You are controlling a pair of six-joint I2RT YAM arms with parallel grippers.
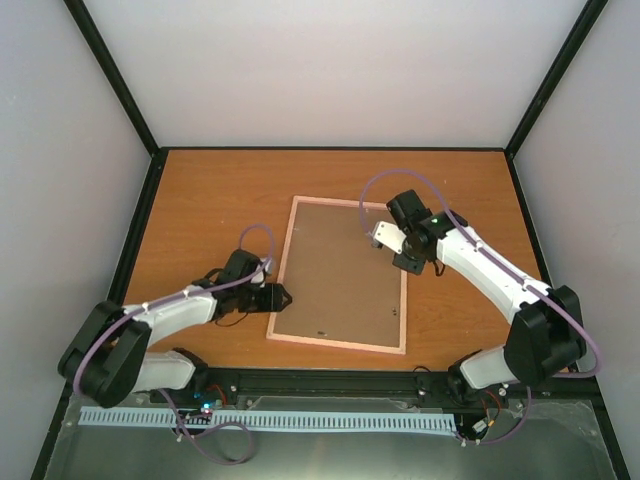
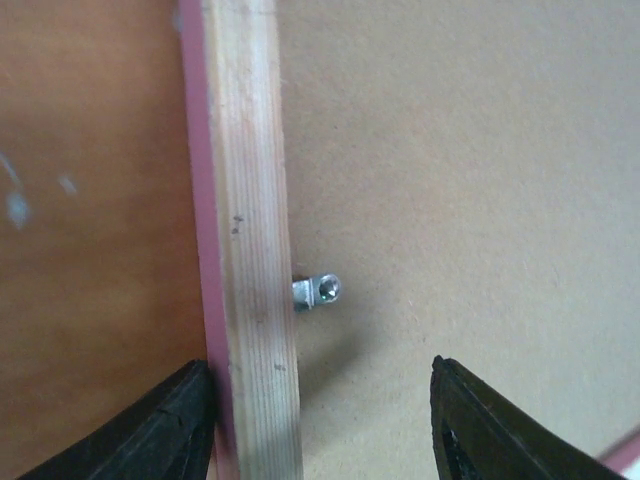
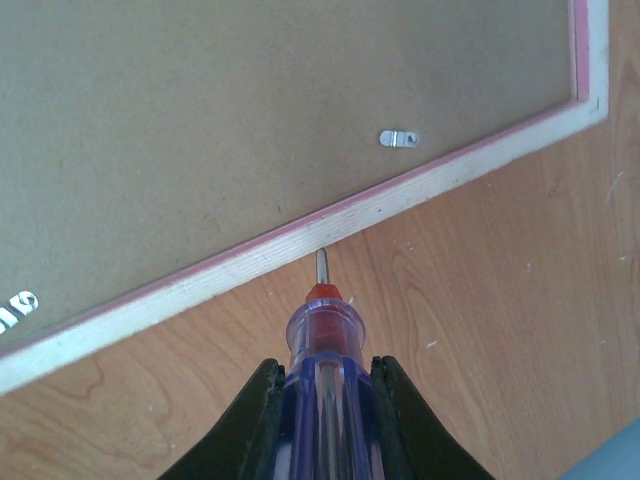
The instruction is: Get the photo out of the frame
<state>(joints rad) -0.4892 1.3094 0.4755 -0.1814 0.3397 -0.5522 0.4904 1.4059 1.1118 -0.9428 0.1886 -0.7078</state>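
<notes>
The frame (image 1: 340, 275) lies face down on the wooden table, its brown hardboard back up, with a pale wood rim and a thin pink border. The photo is hidden under the back. My left gripper (image 1: 285, 297) is open at the frame's left edge; in the left wrist view (image 2: 320, 400) its jaws straddle the wood rim (image 2: 250, 250), near a small metal tab (image 2: 318, 291). My right gripper (image 1: 395, 240) is shut on a clear blue screwdriver (image 3: 323, 340) above the frame's right edge. The screwdriver's tip sits at the rim (image 3: 300, 245). Another tab (image 3: 400, 139) lies on the back.
The table (image 1: 210, 200) is boxed in by white walls with black corner posts (image 1: 115, 75). A black rail and a pale cable tray (image 1: 270, 420) run along the near edge. A second metal tab (image 3: 15, 305) shows at the right wrist view's left edge.
</notes>
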